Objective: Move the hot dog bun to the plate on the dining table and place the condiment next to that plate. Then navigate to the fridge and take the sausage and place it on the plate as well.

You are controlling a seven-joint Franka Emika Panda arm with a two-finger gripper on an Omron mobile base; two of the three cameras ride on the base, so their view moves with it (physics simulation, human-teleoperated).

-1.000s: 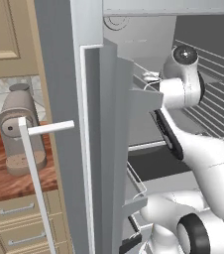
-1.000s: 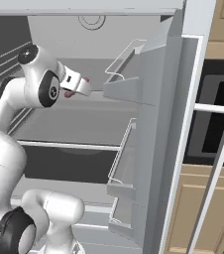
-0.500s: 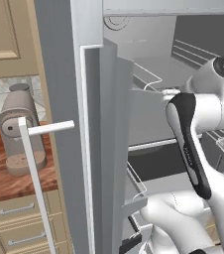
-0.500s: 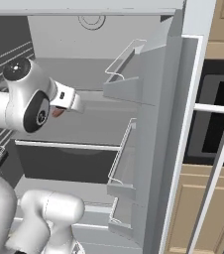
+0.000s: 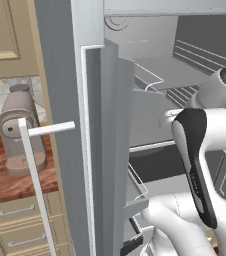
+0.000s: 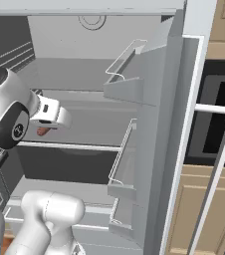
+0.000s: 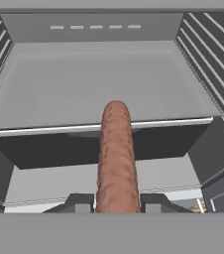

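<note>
Hand view — tool (image 7: 117, 202) clamps the sausage (image 7: 116, 158) before the fridge shelf (image 7: 99, 128).

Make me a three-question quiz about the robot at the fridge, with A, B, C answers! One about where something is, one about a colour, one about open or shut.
1. Where is the sausage?
A. between the gripper fingertips
B. lying on a fridge shelf
C. in a door bin

2. What colour is the sausage?
A. green
B. reddish brown
C. blue

3. How is the fridge door?
A. shut
B. taken off
C. swung open

Answers:
1 A, the hand view shows it rising between the two dark fingertips.
2 B, it looks reddish brown in the hand view.
3 C, the door bins and the fridge shelf are in plain sight.
</note>
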